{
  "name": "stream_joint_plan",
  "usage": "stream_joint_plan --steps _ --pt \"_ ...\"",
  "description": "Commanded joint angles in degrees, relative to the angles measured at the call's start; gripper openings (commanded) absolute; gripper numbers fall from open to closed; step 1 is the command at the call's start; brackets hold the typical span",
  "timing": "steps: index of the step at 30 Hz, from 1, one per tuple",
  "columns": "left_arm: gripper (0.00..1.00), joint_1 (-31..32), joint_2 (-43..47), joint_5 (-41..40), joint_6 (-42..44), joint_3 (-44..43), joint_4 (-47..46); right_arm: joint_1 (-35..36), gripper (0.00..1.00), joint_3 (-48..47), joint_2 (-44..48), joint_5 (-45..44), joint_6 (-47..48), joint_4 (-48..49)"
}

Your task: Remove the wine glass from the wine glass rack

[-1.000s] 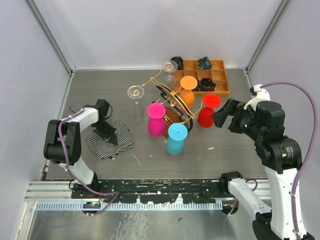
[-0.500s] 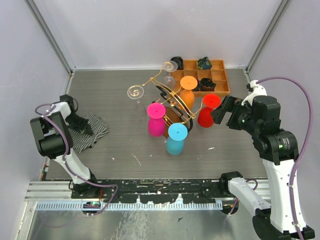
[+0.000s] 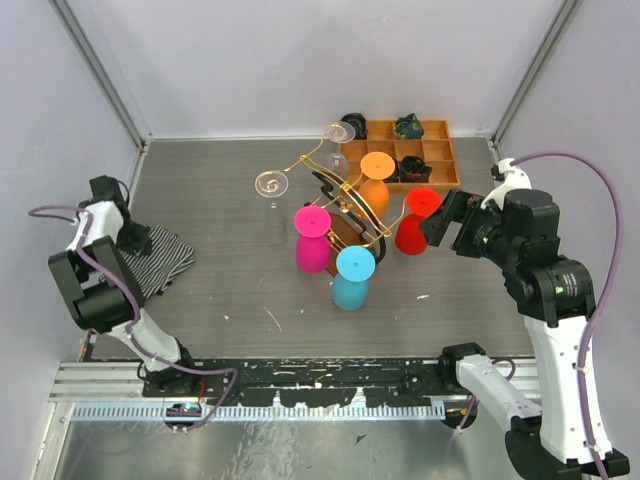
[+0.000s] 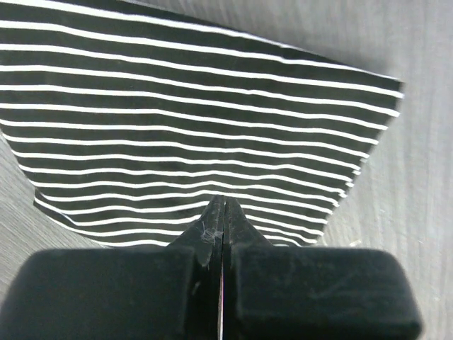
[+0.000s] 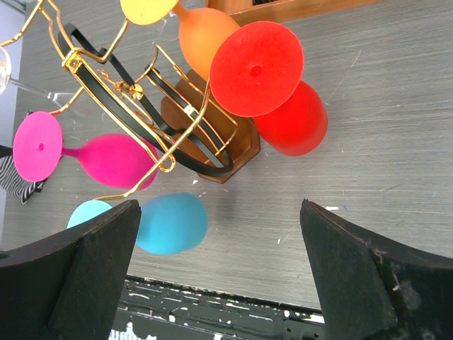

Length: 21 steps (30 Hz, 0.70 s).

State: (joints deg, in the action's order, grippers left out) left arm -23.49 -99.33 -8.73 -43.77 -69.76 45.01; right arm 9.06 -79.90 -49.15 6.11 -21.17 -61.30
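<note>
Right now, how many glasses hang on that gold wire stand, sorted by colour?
Clear glasses: 2
Orange glass: 1
Red glass: 1
Pink glass: 1
Blue glass: 1
Total: 6

Bright, even light throughout, soft shadows (near jaws slightly blurred).

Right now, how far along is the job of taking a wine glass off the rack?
Nothing looks done: the red wine glass and the others hang from the wine glass rack. In hand: the right hand is open, facing the red glass but apart from it. The left hand is shut over the striped cloth. Left: grip a glass and lift it off.
</note>
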Motion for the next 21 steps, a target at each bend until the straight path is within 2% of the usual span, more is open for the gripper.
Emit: stream_joint_plan --steps 1,4,10,13,16,17,19,20,21 --pt "0.0 0.7 8.2 0.1 0.8 0.4 -3.2 0.3 1.0 0.2 -0.8 1.8 -1.0 5.2" --pt "0.0 3.3 13.4 2.4 0.9 1.1 -5.0 0.3 1.0 -0.5 -1.9 2.9 -1.7 7.2" --pt "0.0 17.0 17.3 7.6 1.9 -3.4 -2.8 0.3 1.0 -2.8 -5.8 9.6 -3.0 10.6" --pt "0.0 24.5 17.6 6.6 2.8 -5.8 -1.1 0.3 1.0 -5.2 -8.0 12.7 -3.4 12.5" --pt "0.0 29.2 17.9 8.0 2.6 -8.0 -0.3 0.3 1.0 -6.9 -11.1 13.8 -3.9 14.2" --pt "0.07 30.3 17.7 9.4 2.7 -9.1 -0.4 0.3 1.0 -7.2 -12.3 13.3 -4.1 15.1" --pt "0.35 32.5 17.4 10.7 3.0 -11.8 0.8 0.3 1.0 -7.9 -14.9 12.6 -4.4 17.2" --pt "0.47 33.2 17.3 10.8 3.1 -13.2 1.8 0.3 0.98 -8.5 -16.3 12.4 -4.6 18.1" --pt "0.55 33.7 17.4 11.3 3.5 -14.6 2.6 0.2 0.95 -9.0 -17.8 12.7 -4.9 19.2"
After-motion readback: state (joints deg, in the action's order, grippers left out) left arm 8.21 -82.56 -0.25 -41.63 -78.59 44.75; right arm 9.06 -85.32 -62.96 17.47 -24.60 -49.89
